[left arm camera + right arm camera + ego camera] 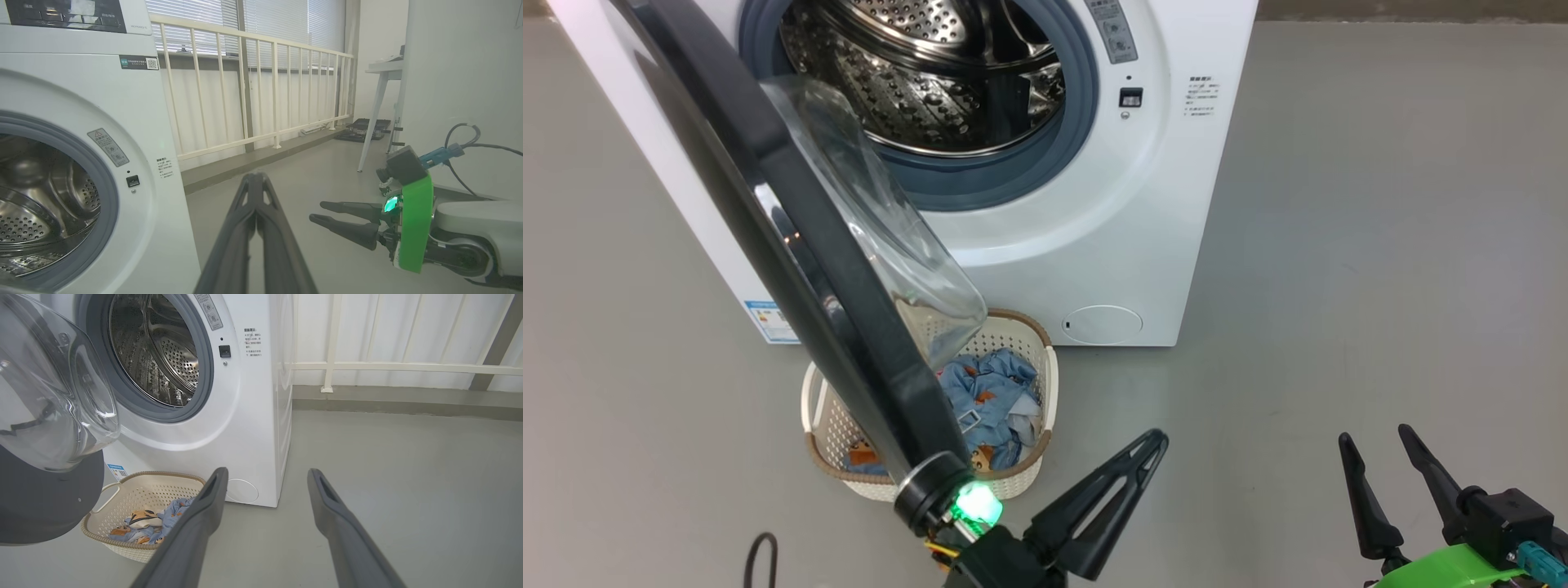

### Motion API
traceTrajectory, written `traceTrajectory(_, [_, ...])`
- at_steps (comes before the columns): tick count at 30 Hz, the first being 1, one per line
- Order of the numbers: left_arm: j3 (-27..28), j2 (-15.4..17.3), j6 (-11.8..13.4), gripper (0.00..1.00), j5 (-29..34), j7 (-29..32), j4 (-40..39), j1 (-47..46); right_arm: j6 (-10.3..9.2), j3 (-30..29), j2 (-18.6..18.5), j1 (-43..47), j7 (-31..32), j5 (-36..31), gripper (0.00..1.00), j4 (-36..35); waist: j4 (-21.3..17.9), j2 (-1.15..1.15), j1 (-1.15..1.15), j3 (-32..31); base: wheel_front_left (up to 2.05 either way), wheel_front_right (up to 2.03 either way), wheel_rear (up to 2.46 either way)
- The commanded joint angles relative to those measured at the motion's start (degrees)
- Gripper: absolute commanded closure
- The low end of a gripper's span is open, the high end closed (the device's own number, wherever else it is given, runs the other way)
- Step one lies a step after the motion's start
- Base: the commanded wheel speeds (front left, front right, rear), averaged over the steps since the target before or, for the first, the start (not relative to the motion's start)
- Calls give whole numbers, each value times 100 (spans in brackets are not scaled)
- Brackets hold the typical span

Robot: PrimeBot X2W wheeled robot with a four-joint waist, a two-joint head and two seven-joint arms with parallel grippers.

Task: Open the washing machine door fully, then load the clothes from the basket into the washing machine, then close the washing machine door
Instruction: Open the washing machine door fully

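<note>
The washing machine [1160, 204] stands at the top of the head view with its steel drum [931, 73] exposed. The washing machine door [849, 327] is swung out toward me, and its glass bowl [882, 220] hangs over the basket [1052, 384]. Light blue printed clothes [988, 400] lie in the basket. My left gripper [1153, 441] is shut and empty, just right of the door's near edge, fingers pointing up and right. My right gripper [1374, 434] stands open and empty at the lower right. In the right wrist view the door [53, 396], the basket [135, 490] and the clothes [163, 522] are left of my open right gripper [266, 473].
Bare grey floor [1380, 245] stretches right of the machine. A black cable [760, 555] loops at lower left. Behind the machine runs a white railing [261, 81], with a table's legs [374, 118] further along. My right gripper [318, 211] is beside the shut left gripper [255, 177].
</note>
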Motion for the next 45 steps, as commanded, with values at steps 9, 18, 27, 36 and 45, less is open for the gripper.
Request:
traceTrajectory(9, [459, 102, 284, 100, -175, -107, 542, 36, 9, 148, -93, -230, -69, 21, 0, -80, 48, 0, 0, 69, 0, 0, 0])
traceTrajectory(18, [834, 138, 453, 100, -300, -161, 979, -55, 9, 146, -114, -226, -69, 50, 0, -46, 68, 0, 0, 101, 0, 0, 0])
traceTrajectory(27, [1006, 124, 496, 100, -362, -179, 1227, -179, 9, 180, -155, -245, -69, 89, 0, -52, 12, 0, 0, 194, 0, 0, 0])
traceTrajectory(36, [1071, 69, 546, 100, -427, -184, 1348, -181, 9, 180, -149, -291, -69, 90, 0, -18, 97, 0, 0, 274, 0, 0, 0])
traceTrajectory(45, [1260, 37, 679, 100, -502, -185, 1542, -138, 9, 195, -114, -334, -69, 132, 0, 57, 266, 0, 0, 274, 0, 0, 0])
